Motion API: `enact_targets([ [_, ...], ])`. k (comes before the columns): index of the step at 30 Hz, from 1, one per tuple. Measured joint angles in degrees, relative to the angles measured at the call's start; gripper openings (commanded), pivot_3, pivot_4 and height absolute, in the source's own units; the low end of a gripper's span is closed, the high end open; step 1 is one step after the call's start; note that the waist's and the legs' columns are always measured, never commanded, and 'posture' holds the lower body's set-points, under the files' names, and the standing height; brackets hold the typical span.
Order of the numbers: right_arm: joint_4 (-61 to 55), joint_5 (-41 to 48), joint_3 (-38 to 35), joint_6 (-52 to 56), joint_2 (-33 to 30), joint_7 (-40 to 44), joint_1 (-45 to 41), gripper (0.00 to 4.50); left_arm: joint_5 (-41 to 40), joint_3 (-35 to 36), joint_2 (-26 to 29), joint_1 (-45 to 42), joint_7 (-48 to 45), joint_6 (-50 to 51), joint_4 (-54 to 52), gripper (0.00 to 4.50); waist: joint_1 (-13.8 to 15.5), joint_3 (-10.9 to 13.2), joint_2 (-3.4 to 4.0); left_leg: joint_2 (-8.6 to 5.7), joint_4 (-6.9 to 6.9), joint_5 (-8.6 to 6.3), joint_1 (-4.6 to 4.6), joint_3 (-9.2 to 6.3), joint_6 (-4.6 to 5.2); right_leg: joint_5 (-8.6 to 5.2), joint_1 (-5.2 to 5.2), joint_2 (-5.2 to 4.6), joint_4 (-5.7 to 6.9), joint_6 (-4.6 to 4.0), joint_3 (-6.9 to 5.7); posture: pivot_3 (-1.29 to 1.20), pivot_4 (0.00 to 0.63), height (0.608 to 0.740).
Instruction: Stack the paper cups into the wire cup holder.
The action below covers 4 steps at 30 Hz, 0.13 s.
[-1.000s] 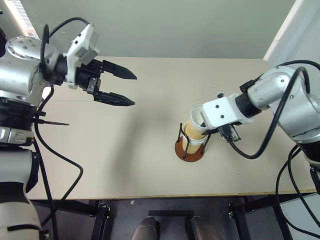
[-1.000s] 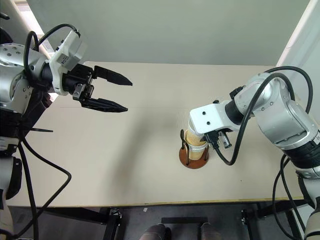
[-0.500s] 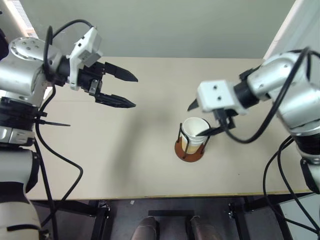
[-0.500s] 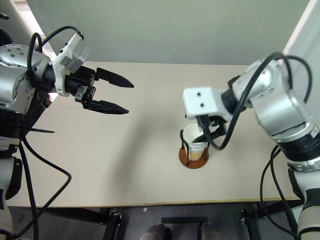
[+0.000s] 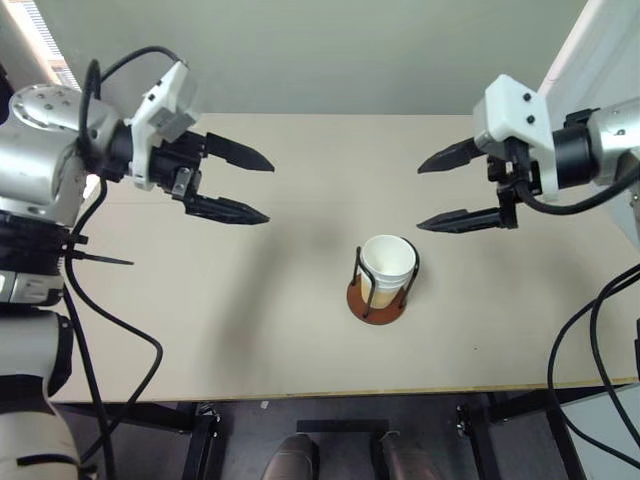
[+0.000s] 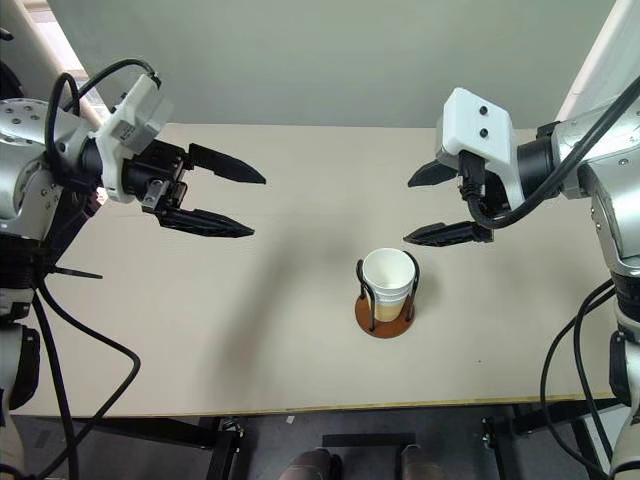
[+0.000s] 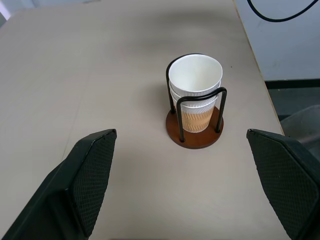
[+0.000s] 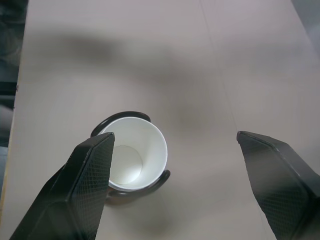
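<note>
The paper cups [image 5: 388,262] stand nested in one stack inside the wire cup holder [image 5: 377,303], a little right of the table's middle. The top cup's white inside faces up, and black wire loops rise around the stack [image 7: 195,82]. My right gripper [image 5: 420,199] hangs open above and to the right of the stack, clear of it, with nothing between its fingers [image 8: 90,180]. My left gripper [image 5: 268,190] is open and empty over the table's left part, pointing toward the holder [image 7: 195,142].
The beige table [image 5: 250,330] is bare around the holder. Its front edge [image 5: 330,393] runs close below the holder, with black frame legs [image 5: 205,435] under it. A grey wall [image 5: 350,50] stands behind the far edge.
My right gripper has opened, let go of the top cup and risen up. The cup now sits down in the stack. The left gripper has stayed in place.
</note>
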Motion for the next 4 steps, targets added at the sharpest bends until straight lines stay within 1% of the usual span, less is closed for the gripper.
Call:
enact_targets([
  [4,-0.06,1.15,-0.2,0.56,-0.56,-1.91,2.28,4.05,0.09,3.44,-0.92,2.04,0.17,1.53,-1.38,4.5,0.03,0.0,0.0,-0.01,0.03,0.0,-0.01,0.0,-0.01,0.03,0.0,-0.01,0.0,0.05,0.0,0.0,0.15,0.74],
])
